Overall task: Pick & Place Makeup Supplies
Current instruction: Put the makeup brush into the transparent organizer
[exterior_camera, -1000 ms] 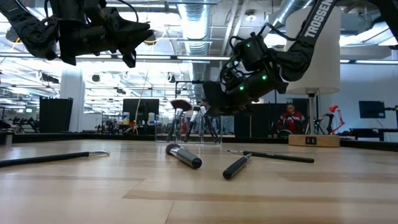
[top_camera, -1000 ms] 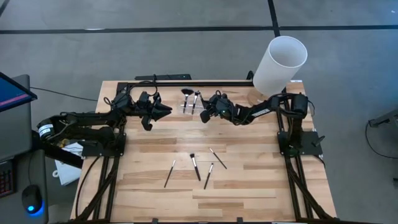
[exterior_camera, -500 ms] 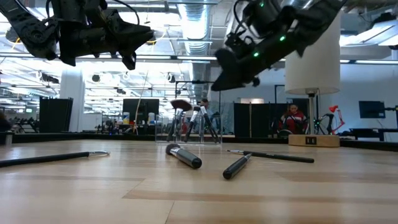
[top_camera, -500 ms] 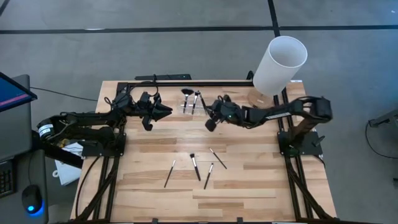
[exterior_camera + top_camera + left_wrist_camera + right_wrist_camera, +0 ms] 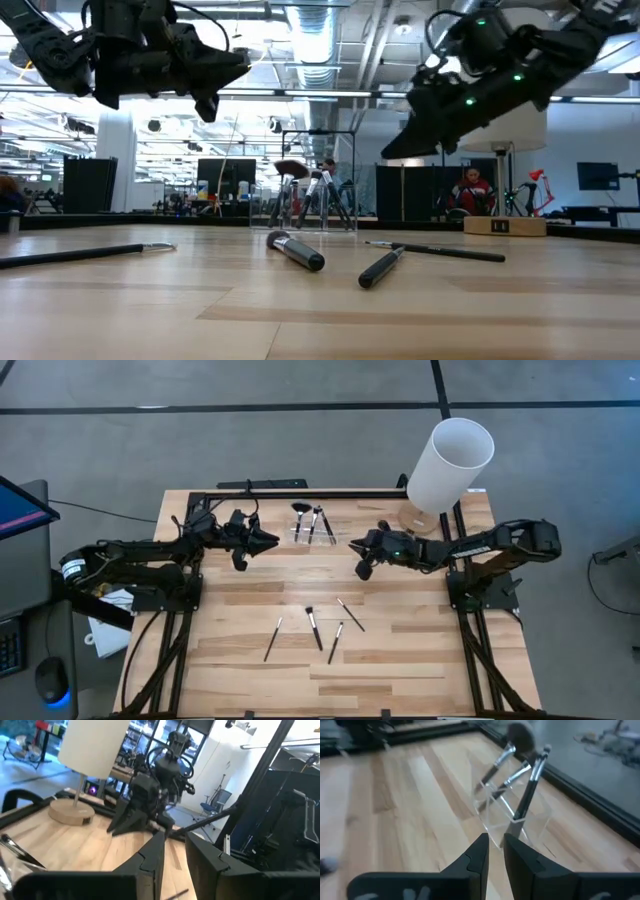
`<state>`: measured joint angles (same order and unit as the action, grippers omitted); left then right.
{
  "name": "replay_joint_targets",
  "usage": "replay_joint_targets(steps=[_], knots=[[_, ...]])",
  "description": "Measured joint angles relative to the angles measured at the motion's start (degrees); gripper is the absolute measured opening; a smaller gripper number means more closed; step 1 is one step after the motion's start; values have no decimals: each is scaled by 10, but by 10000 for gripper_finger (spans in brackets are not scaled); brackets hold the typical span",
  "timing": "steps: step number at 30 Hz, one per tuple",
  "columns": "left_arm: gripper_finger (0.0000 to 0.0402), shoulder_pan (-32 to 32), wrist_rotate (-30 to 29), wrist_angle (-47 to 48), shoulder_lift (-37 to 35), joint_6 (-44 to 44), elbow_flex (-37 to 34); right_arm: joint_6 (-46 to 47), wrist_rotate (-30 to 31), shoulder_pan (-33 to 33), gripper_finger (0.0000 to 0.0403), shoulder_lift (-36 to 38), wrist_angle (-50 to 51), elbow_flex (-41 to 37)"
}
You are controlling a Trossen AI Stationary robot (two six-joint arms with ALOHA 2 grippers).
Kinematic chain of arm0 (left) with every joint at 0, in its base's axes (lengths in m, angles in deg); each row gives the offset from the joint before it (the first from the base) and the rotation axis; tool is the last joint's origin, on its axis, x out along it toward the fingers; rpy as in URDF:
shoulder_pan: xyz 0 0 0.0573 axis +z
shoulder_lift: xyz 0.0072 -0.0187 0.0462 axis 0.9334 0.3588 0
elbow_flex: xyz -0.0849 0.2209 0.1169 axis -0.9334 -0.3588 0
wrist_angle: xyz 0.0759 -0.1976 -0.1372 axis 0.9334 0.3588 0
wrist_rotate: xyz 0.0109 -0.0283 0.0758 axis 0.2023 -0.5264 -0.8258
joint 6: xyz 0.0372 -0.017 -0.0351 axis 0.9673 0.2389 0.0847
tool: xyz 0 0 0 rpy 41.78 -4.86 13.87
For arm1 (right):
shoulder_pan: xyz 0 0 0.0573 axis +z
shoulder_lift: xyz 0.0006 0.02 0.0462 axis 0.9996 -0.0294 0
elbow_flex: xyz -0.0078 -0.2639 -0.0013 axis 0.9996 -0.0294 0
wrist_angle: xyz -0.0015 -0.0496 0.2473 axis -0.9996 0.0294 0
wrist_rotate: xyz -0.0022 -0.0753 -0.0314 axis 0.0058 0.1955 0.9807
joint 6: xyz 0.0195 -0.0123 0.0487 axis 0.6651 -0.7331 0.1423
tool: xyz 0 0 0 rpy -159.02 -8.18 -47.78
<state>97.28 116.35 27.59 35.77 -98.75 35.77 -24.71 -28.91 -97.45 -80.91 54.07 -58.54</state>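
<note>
a wooden table (image 5: 400,660) is seen from above with both arms raised over its far half. the left gripper (image 5: 268,540) is held above the table just to the left of a small clear holder (image 5: 310,530), pointing toward it; in its own wrist view its fingers (image 5: 150,857) stand a narrow gap apart with nothing between them. the right gripper (image 5: 355,544) is held above the table just to the right of the holder, well off the surface in the low view (image 5: 400,150); its fingers (image 5: 479,852) are likewise a narrow gap apart and empty, and the holder (image 5: 512,812) is seen just ahead of them. three brushes are stood leaning in the holder, among them one with a wide fluffy dark head (image 5: 300,509); in the right wrist view that fluffy head (image 5: 519,735) is seen at the top of a silver-necked handle. four more brushes are left lying flat on the near middle of the table, apart from one another: one at the left (image 5: 272,639), one with a small dark head (image 5: 313,626), a short one (image 5: 335,642) and a thin one angled to the right (image 5: 350,614). a tall white cylinder (image 5: 450,464) on a round wooden base is stood at the far right corner.
</note>
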Motion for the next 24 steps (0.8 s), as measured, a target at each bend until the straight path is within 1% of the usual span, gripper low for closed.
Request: replay_joint_targets(steps=[2, 5, 8, 12, 14, 17, 20, 24], knots=[[76, -27, -31, 11, 0, 0, 0, -12, -13, 0, 51, 10, -22, -19], [76, -88, -103, 49, 0, 0, 1, -16, -22, 3, 51, 19, -11, -28], [76, -151, -176, 151, 0, -6, 27, -21, -27, 8, 51, 19, 5, -29], [76, -226, -299, 340, 0, -32, 89, -34, -27, 13, 50, 16, 6, -29], [76, -255, -362, 413, 0, -69, 119, -36, -27, 12, 50, 16, 8, -29], [76, -293, -436, 486, 3, -133, 151, -31, -27, 8, 50, 16, 16, -29], [76, -328, -477, 523, 19, -183, 169, -33, -27, 7, 50, 16, 18, -29], [76, -369, -488, 526, 69, -255, 190, -39, -27, -4, 50, 16, 23, -29]])
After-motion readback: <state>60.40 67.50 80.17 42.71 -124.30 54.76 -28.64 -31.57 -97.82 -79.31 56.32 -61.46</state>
